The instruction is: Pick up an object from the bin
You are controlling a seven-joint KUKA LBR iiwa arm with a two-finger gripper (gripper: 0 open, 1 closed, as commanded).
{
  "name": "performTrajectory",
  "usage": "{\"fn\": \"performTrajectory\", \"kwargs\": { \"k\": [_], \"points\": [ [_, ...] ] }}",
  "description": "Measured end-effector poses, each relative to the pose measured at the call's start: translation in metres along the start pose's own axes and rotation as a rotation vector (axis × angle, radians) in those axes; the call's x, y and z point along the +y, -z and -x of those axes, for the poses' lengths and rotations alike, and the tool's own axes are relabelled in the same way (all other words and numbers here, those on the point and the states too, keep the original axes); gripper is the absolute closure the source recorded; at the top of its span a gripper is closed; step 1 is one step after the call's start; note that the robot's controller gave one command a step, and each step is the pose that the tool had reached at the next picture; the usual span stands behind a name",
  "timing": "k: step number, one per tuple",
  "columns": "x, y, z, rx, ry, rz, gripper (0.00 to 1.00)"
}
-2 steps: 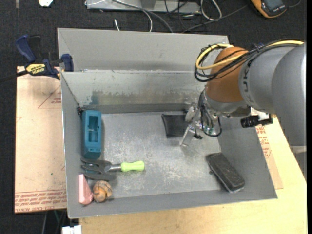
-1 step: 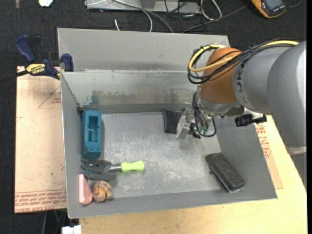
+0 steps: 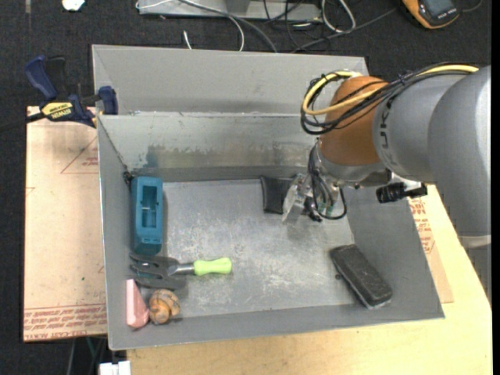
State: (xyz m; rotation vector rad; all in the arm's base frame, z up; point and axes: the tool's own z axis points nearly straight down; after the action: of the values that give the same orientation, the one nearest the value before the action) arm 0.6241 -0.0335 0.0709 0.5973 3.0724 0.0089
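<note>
- Front left corner of the bin (image 3: 234, 244): a pink block (image 3: 135, 303) lay on end along the left wall, with a brown shell-like lump (image 3: 164, 306) touching its right side.
- Front right: a dark flat pad (image 3: 361, 275) lay at a slant on the floor, alone, well apart from the rest.
- Just behind the pink block: a tool with a green handle (image 3: 187, 269), grey head to the left, handle pointing right.
- Further back on the left wall: a blue box (image 3: 148, 214), long side along the wall, its near end just beside the tool's head.
- Mid-floor was bare metal.
- Back, right of centre: a small dark block (image 3: 273, 195) stood against the foot of the back wall.
- The gripper (image 3: 301, 203) was down low just right of that block, next to it; could not tell if they touched.
- Jaw state: could not tell, wrist cables and the arm's bulk covered that area.
- The orange cover (image 3: 351, 123) and grey arm (image 3: 445, 131) overhung the bin's back right corner.
</note>
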Motion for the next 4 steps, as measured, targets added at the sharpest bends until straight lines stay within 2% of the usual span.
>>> {"fn": "performTrajectory", "kwargs": {
  "k": [2,4],
  "points": [
    [0.001,0.001,0.000,-0.001,0.002,0.000,1.00],
    [0.001,0.019,0.000,-0.002,0.002,0.001,1.00]
  ]
}}
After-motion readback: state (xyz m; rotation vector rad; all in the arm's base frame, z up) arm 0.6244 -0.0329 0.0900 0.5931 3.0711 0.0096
